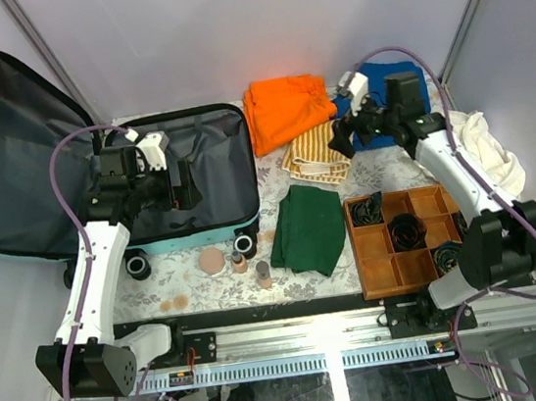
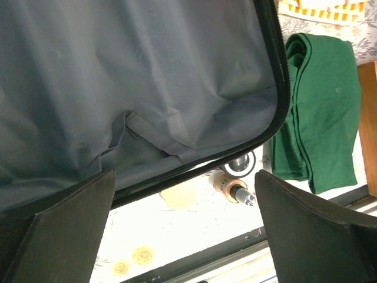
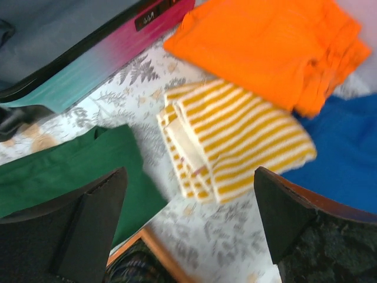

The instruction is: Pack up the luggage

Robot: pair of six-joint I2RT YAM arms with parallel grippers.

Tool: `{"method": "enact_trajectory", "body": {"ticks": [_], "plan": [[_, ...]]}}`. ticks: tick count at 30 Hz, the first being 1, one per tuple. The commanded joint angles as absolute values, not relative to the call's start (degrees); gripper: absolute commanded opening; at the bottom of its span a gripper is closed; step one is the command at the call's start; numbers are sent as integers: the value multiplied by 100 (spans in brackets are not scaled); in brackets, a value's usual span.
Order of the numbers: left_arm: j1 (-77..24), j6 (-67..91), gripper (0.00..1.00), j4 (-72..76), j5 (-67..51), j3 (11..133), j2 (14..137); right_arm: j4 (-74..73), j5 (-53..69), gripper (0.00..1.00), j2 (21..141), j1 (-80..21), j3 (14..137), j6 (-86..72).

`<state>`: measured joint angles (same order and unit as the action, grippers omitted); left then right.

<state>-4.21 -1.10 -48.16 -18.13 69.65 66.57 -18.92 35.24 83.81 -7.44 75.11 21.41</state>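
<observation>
So the luggage (image 1: 213, 158) is lying open at the left arm's end of the table. The lid is tipped up and back with the grey lining showing, and as far as I can see nothing's packed in it yet. The left gripper (image 2: 184, 177) hangs right over the luggage's near rim, jaws spread wide, holding nothing. The right gripper (image 3: 189, 171) is wide and empty too, hovering above the yellow-striped top (image 3: 235, 147). That top sits a little way off the luggage's open side. The orange garment (image 1: 286, 109) is beyond it and the green one (image 1: 308, 230) is nearer the arms.

My guess is the striped top is the next grab. If I were driving, I'd come straight down on the thick folded edge facing the luggage, so the fingers catch every layer and not just the top flap. Then pinch firmly, lift high enough that the dangling part clears the luggage's rim, and lay it flat deep in the lining rather than dumping it at the edge.

Things I'd watch: the left arm is parked right over the luggage, so it probably wants to back out first or the two will crowd each other. The orange garment also looks to be touching the striped one, so a sloppy pinch might drag it along.
</observation>
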Motion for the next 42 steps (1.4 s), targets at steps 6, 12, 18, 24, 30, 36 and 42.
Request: {"method": "enact_trajectory", "body": {"ticks": [6, 12, 18, 24, 30, 36, 42], "plan": [[-478, 51, 100, -4325, -2317, 6811, 6551, -29, 2403, 80, 9578, -1755, 8013, 4365], [-468, 137, 100, -4211, -2316, 6545, 6392, 224, 2073, 70, 10614, -1879, 8599, 5264], [-457, 185, 100, -4171, -2438, 6441, 6299, 170, 1752, 64, 11500, -1915, 9326, 6102], [-413, 220, 100, -4054, -2519, 6282, 6252, -180, 1933, 63, 11966, -1909, 9751, 6505], [-406, 242, 100, -3995, -2571, 6247, 6248, -682, 2393, 67, 12106, -1923, 9879, 6526], [-408, 242, 100, -3933, -2615, 6170, 6258, -620, 2107, 67, 12407, -1992, 10037, 6711], [-404, 253, 100, -3921, -2670, 6213, 6335, -679, 1914, 67, 12731, -2013, 10333, 6965]]}}
